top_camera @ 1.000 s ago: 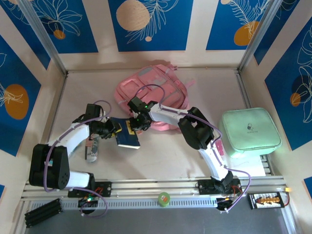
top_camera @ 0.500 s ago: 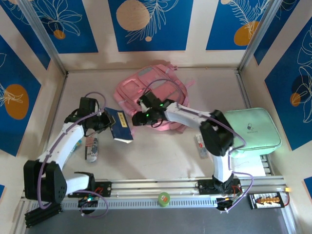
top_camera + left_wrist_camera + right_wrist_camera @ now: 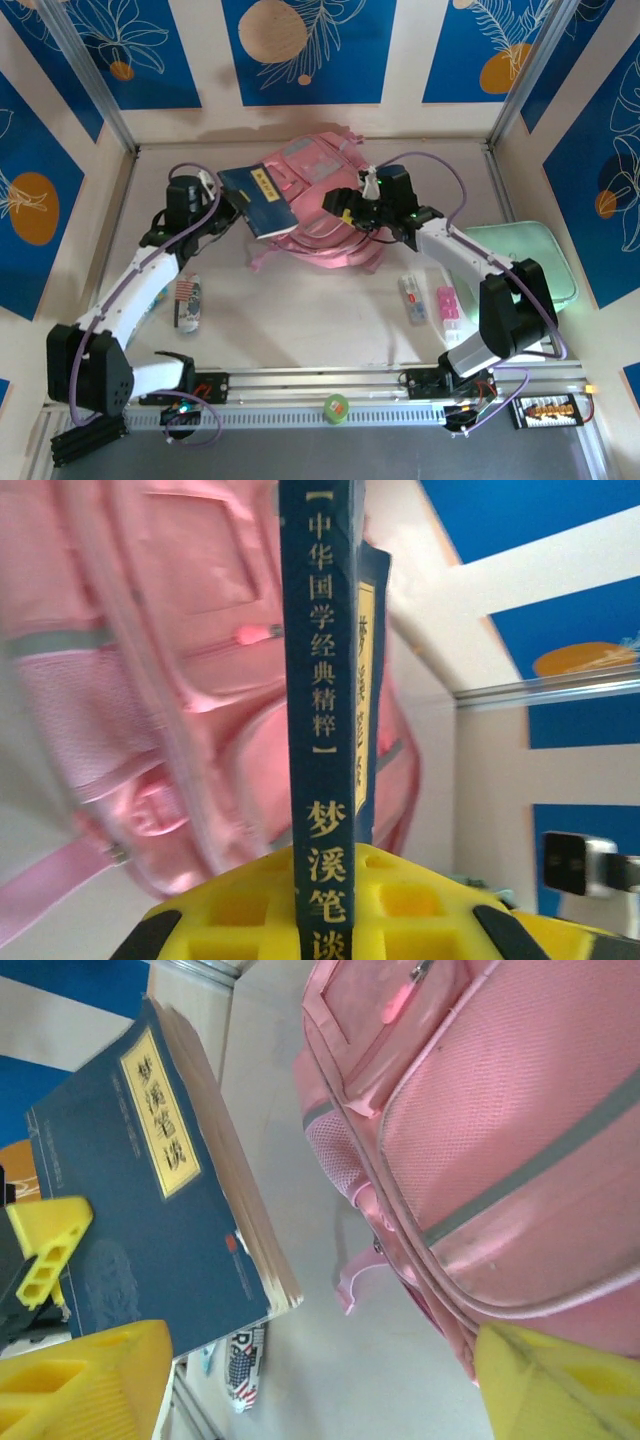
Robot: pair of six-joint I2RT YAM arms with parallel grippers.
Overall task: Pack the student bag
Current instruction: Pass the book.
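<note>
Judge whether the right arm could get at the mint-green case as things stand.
Probably yes: the right tool is open and empty, and the mint-green case lies uncovered beside that arm.

High rear overview; close wrist views, both on book (image 3: 258,200), bag (image 3: 292,165).

Pink student bag (image 3: 480,1130) beside blue book (image 3: 150,1190); fingers (image 3: 80,1385) apart; packet (image 3: 243,1352), perhaps.

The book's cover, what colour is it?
The book is dark blue with a yellow title label, clearest in the right wrist view.
</note>
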